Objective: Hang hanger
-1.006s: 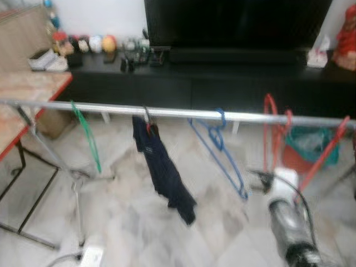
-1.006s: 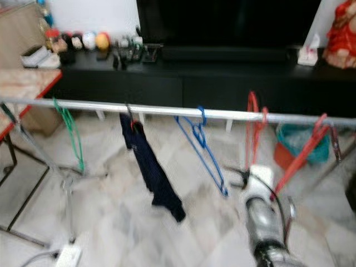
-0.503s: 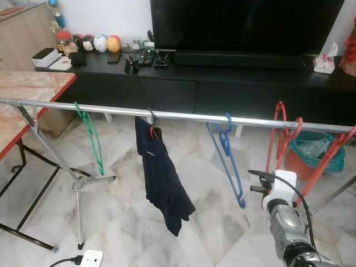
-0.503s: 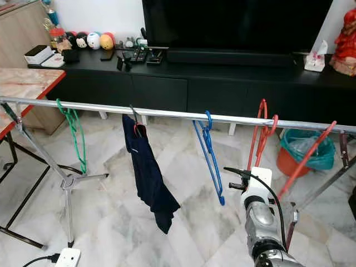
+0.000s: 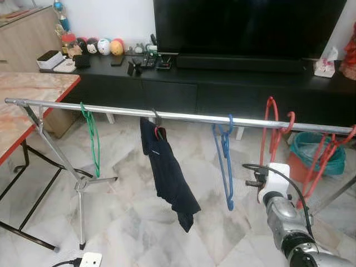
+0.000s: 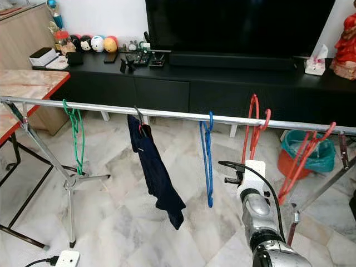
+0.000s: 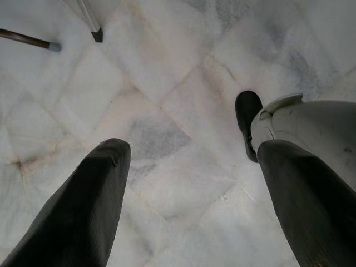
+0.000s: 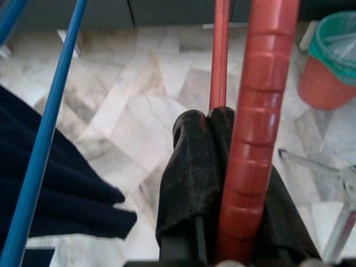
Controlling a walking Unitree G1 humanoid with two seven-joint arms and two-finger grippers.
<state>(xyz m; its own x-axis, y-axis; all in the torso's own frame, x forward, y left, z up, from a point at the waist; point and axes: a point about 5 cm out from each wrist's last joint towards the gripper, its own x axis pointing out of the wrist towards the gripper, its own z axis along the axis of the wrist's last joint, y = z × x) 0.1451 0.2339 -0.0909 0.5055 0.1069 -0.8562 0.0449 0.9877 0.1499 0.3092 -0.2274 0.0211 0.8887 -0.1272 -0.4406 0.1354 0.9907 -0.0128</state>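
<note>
A silver clothes rail [image 5: 183, 116] runs across the room. A green hanger [image 5: 92, 136], a dark navy garment [image 5: 169, 178] on its hanger and a blue hanger [image 5: 224, 161] hang from it. A red hanger [image 5: 267, 128] has its hook over the rail further right. My right arm [image 5: 281, 214] reaches up under it. In the right wrist view my right gripper [image 8: 207, 119] is shut against the thick ribbed red hanger [image 8: 258, 111]. My left gripper [image 7: 192, 147] hangs open over the marble floor beside my foot [image 7: 247, 119].
Another red hanger [image 5: 325, 158] leans at the rail's right end, above an orange bin [image 5: 314, 150] with a teal liner. Behind stands a black TV console [image 5: 222, 78]. A red-edged table [image 5: 33, 94] is at left. The rack's leg [image 5: 80, 183] and a power strip [image 5: 89, 260] are on the floor.
The blur has gone and the view has shifted slightly. The blue hanger has swung from a slant to hang nearly straight. My right arm has stayed under the red hanger.
</note>
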